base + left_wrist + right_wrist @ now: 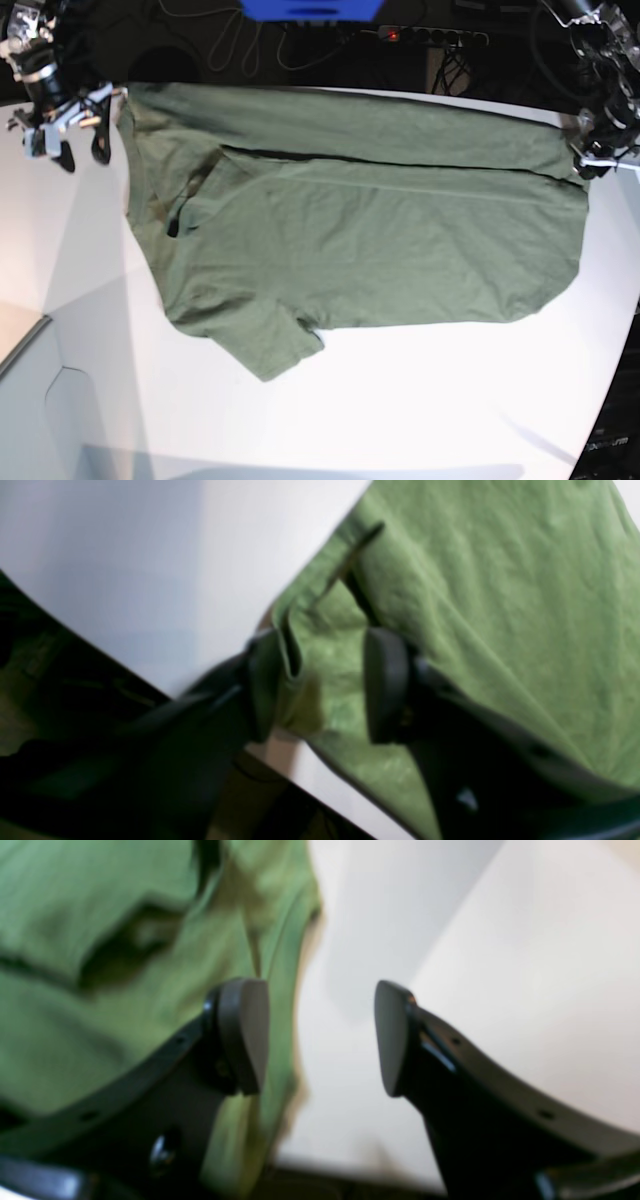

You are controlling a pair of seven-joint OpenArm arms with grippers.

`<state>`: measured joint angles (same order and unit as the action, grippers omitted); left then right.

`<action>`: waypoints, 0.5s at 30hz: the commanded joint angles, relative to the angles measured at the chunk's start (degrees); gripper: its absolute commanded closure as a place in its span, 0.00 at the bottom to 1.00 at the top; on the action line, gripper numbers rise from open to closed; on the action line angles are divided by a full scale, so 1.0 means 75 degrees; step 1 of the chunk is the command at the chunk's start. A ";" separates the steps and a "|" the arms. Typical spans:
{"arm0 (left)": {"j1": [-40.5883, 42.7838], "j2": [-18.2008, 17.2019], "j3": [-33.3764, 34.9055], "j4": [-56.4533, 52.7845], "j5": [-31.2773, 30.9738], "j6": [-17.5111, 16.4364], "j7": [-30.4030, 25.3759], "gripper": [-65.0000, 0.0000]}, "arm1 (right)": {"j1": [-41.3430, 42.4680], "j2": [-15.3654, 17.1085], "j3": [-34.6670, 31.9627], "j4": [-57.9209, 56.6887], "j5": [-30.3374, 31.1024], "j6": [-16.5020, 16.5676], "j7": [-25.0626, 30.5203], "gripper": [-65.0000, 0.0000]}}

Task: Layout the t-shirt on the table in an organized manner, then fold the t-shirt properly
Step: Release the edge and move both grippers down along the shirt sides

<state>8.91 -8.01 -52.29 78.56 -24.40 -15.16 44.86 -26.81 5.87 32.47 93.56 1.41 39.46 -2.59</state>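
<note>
The olive-green t-shirt (360, 230) lies spread on the white table (400, 420), with its far edge folded over in a long strip and one sleeve pointing toward the near side. My right gripper (82, 155) is open at the shirt's far left corner. In the right wrist view it (320, 1040) has one finger over the shirt (100, 900) edge and bare table (500, 965) under the gap. My left gripper (590, 160) is at the shirt's far right corner. In the left wrist view it (322, 685) is open with the shirt's (500, 605) hem edge between the fingers.
Past the table's far edge lie a power strip (430, 35) with a red light, cables and a blue object (310, 8). The table's curved edge (615, 400) runs down the right. A grey panel (20, 340) sits at the lower left.
</note>
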 commanded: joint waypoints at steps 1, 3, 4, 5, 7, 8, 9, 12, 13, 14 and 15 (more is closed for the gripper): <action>-0.0021 -0.0122 -0.0020 0.0221 -0.0069 -0.0013 -0.0115 0.54 | 0.0251 0.0091 0.0014 0.0050 0.0123 0.0072 0.0187 0.48; -0.0021 -0.0087 -0.0020 0.0303 -0.0069 -0.0013 -0.0115 0.51 | 0.0931 0.0091 -0.0010 -0.0091 0.0123 0.0072 -0.0153 0.48; -0.0045 -0.0087 -0.0020 0.0350 -0.0069 -0.0001 -0.0115 0.50 | 0.1377 0.0091 -0.0057 -0.0196 0.0123 0.0072 -0.0469 0.48; -0.0068 -0.0087 -0.0020 0.0408 -0.0069 0.0023 -0.0115 0.49 | 0.1728 0.0114 -0.0150 -0.0325 0.0052 0.0072 -0.0774 0.48; -0.0092 -0.0087 -0.0020 0.0596 -0.0069 0.0023 -0.0150 0.49 | 0.2619 0.0114 -0.0291 -0.0724 -0.0334 0.0072 -0.1442 0.47; -0.0103 -0.0087 -0.0020 0.0678 -0.0069 0.0023 -0.0162 0.49 | 0.3076 0.0114 -0.0338 -0.0970 -0.0581 0.0072 -0.1688 0.47; -0.0103 -0.0087 -0.0020 0.0772 -0.0069 0.0034 -0.0185 0.49 | 0.3557 0.0103 -0.0397 -0.1310 -0.0885 0.0072 -0.1911 0.45; -0.0138 -0.0133 -0.0031 0.0983 -0.0069 0.0034 -0.0209 0.49 | 0.4682 0.0091 -0.0643 -0.2517 -0.1577 0.0072 -0.2181 0.41; -0.0221 -0.0133 -0.0031 0.1029 -0.0069 0.0034 -0.0209 0.49 | 0.5034 0.0091 -0.0736 -0.3021 -0.1765 0.0072 -0.2181 0.40; -0.0326 -0.0145 -0.0031 0.1065 -0.0046 0.0034 -0.0209 0.49 | 0.5397 0.0091 -0.0748 -0.3537 -0.1940 0.0072 -0.2157 0.40; -0.0385 -0.0157 -0.0031 0.1076 -0.0022 0.0034 -0.0209 0.49 | 0.5690 0.0091 -0.0725 -0.3982 -0.2058 0.0072 -0.2157 0.40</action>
<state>6.66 -8.08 -52.42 85.43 -23.83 -14.76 44.45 14.90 5.87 26.96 62.08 -14.72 39.79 -20.23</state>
